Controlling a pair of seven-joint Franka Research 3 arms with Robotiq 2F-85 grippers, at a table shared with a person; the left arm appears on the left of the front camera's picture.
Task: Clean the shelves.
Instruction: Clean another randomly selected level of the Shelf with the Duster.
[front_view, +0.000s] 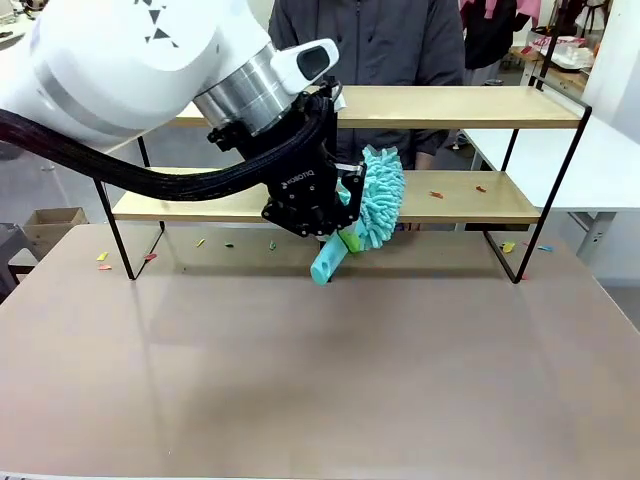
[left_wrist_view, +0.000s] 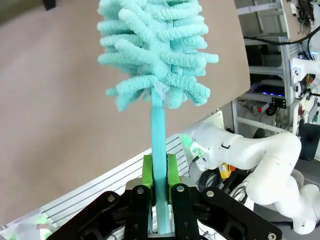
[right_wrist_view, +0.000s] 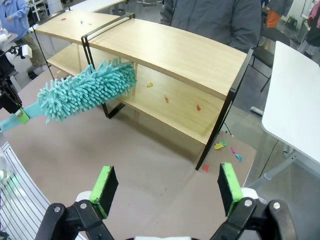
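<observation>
Brown worktop (front_view: 320, 380) is spread before the shelves (front_view: 450, 107), which are stood across its far side, with a person (front_view: 370, 40) behind them. A fluffy teal duster (front_view: 380, 195) is clamped by its handle between the closed fingers (left_wrist_view: 147, 172) of the left gripper (front_view: 348, 240). Its head is held at the front of the shelves' lower board, near the black centre post; whether the board is touched cannot be told. The right gripper (right_wrist_view: 168, 187) is held well apart from the shelves, its fingers spread and empty. Small coloured scraps (front_view: 436, 194) are seen on the lower board beyond the post, and more by the shelves' feet. For a good sweep, the head is best laid flat and deep on the board, pressed lightly and drawn steadily towards one end, so that scraps are gathered rather than scattered. The post and frame should be kept clear of the wrist.
</observation>
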